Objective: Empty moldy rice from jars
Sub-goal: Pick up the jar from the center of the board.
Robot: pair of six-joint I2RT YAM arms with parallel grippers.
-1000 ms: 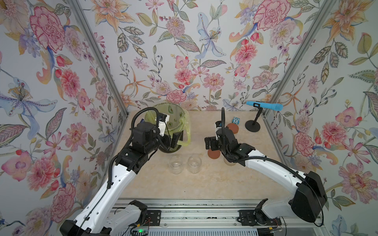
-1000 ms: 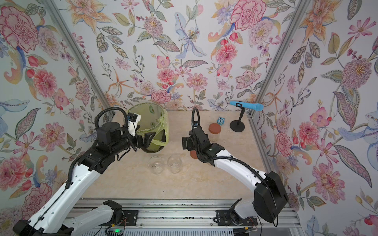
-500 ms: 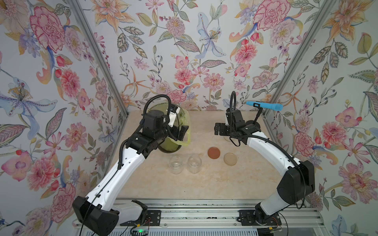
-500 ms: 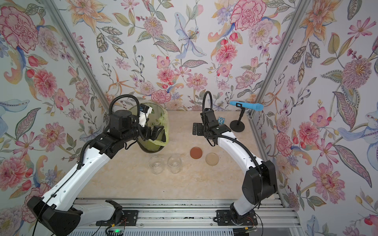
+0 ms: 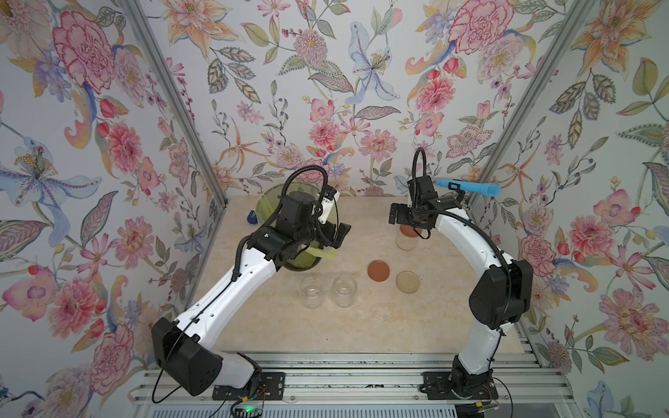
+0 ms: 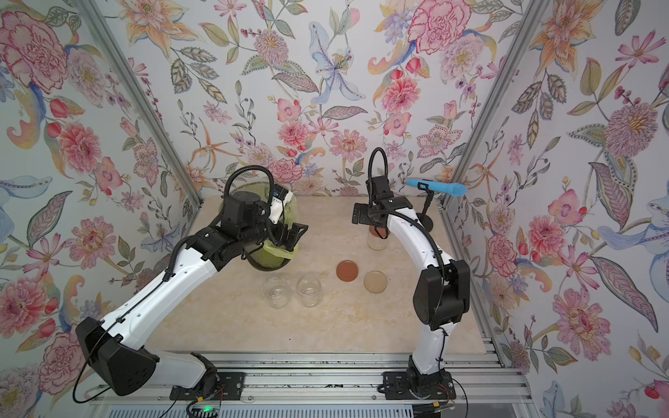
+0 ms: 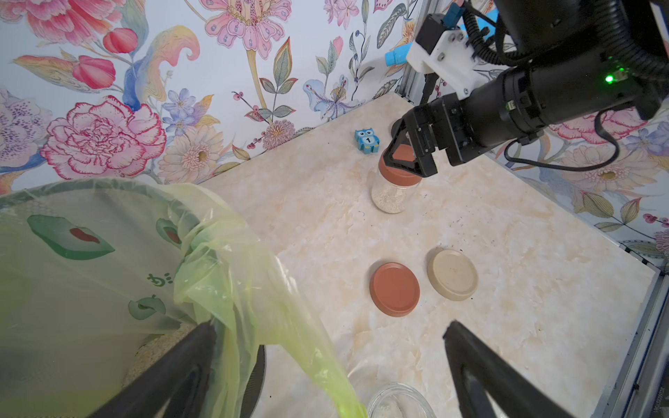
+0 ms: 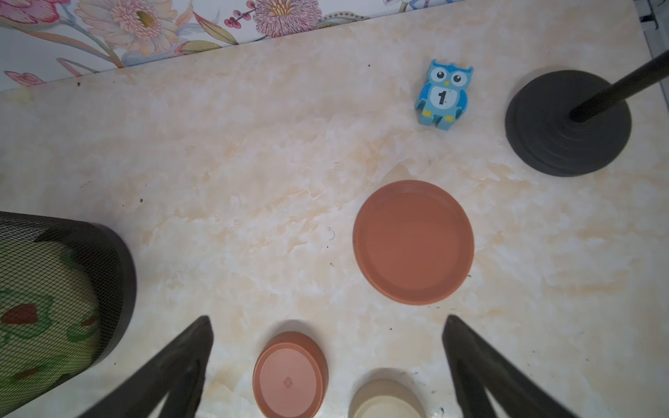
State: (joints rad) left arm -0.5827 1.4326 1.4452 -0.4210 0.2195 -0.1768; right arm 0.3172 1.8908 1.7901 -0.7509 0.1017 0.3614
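Observation:
Two clear jars stand open at the front with no rice showing in them. Beside them lie a reddish-brown lid and a beige lid. A third jar, holding moldy rice, stands farther back under its reddish-brown lid. My right gripper is open, pointing down just over that lid, fingers not yet around it. My left gripper is open and holds nothing, hanging at the near rim of the green bin.
The bin's yellow-green liner drapes between my left fingers; pale grains lie inside the bin. A blue owl block and a black microphone stand base with a blue microphone sit at the back right. Floral walls enclose three sides.
My right gripper has left the loose lids and swung back over the lidded jar. The left arm has moved to the right over the bin.

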